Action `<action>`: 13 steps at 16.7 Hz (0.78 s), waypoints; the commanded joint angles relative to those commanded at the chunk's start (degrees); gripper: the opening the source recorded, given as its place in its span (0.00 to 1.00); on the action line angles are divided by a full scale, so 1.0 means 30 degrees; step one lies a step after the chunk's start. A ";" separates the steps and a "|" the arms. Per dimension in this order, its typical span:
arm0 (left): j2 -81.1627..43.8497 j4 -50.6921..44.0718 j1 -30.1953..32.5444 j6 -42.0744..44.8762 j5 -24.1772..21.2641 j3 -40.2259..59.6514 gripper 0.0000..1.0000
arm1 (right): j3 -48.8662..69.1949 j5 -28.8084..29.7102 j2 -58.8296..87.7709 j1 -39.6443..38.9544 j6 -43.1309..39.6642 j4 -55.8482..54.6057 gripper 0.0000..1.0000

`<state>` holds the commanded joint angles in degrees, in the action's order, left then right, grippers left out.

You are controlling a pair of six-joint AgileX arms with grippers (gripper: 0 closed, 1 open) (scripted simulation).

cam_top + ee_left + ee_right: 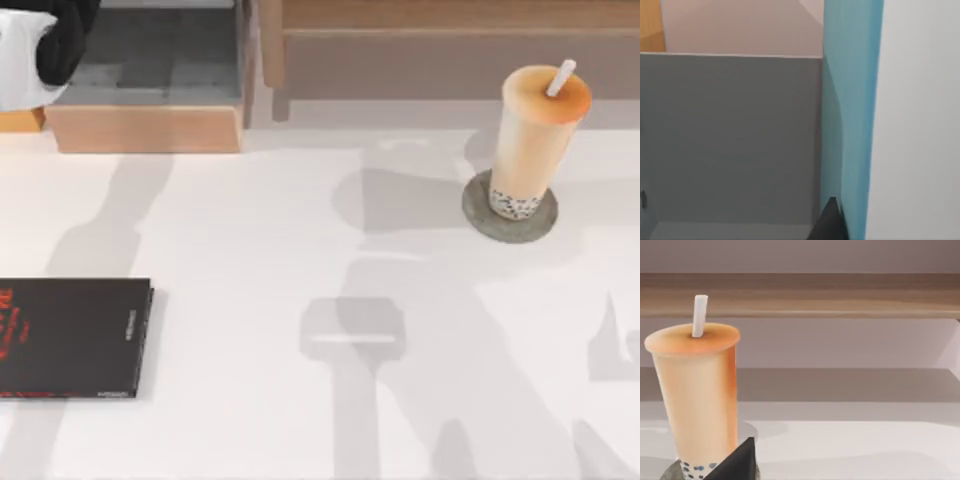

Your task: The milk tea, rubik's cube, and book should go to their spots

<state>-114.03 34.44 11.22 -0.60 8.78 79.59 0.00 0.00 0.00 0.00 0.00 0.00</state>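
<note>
you see the white table carrying, at its left edge, the thin black slab with red marks, lying flat and bare; judge this another book, not the book's spot. behind it, at the top left, stands a wooden shelf with a grey compartment, and the left arm reaches into that corner. in the left wrist view the book appears as a teal strip standing upright beside a grey wall; a dark finger tip lies at its foot, but you cannot tell whether the left gripper is apart or clamped on it. treat the book as stiff and fairly heavy, with a smooth cover that may slip; take it across its thickness near the middle of the spine edge so it does not swing. at the right, the milk tea stands upright on the grey disc, so that item looks placed. the cup is tall, top-heavy and thin-walled, so any hold belongs low on the body, never the straw. in the right wrist view one dark finger sits just beside the cup's base; you cannot tell how the right gripper's fingers stand.
</note>
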 joint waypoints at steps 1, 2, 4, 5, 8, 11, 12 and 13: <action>0.0223 -0.0100 0.0006 0.0001 0.0027 -0.0135 0.00 | 0.0000 0.0000 0.0000 0.0000 0.0000 0.0000 1.00; 0.0446 -0.0206 0.0017 0.0004 0.0059 -0.0271 0.00 | 0.0000 0.0000 0.0000 0.0000 0.0000 0.0000 1.00; 0.0687 -0.0305 0.0043 0.0005 0.0077 -0.0399 0.00 | 0.0000 0.0000 0.0000 0.0000 0.0000 0.0000 1.00; 0.0687 -0.0305 0.0043 0.0005 0.0077 -0.0399 0.00 | 0.0000 0.0000 0.0000 0.0000 0.0000 0.0000 1.00; 0.0605 -0.0282 -0.0011 0.0031 0.0081 -0.0331 0.00 | 0.0000 0.0000 0.0000 0.0000 0.0000 0.0000 1.00; 0.1589 -0.0365 0.0022 0.1196 -0.0132 -0.0973 0.00 | 0.0000 0.0000 0.0000 0.0000 0.0000 0.0000 1.00; 0.2256 -0.0324 0.0023 0.1979 -0.0256 -0.1266 0.00 | 0.0000 0.0000 0.0000 0.0000 0.0000 0.0000 1.00; 0.3098 -0.0275 0.0010 0.2962 -0.0401 -0.1644 0.00 | 0.0000 0.0000 0.0000 0.0000 0.0000 0.0000 1.00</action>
<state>-104.74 33.61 11.25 8.28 7.58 74.66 0.00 0.00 0.00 0.00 0.00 0.00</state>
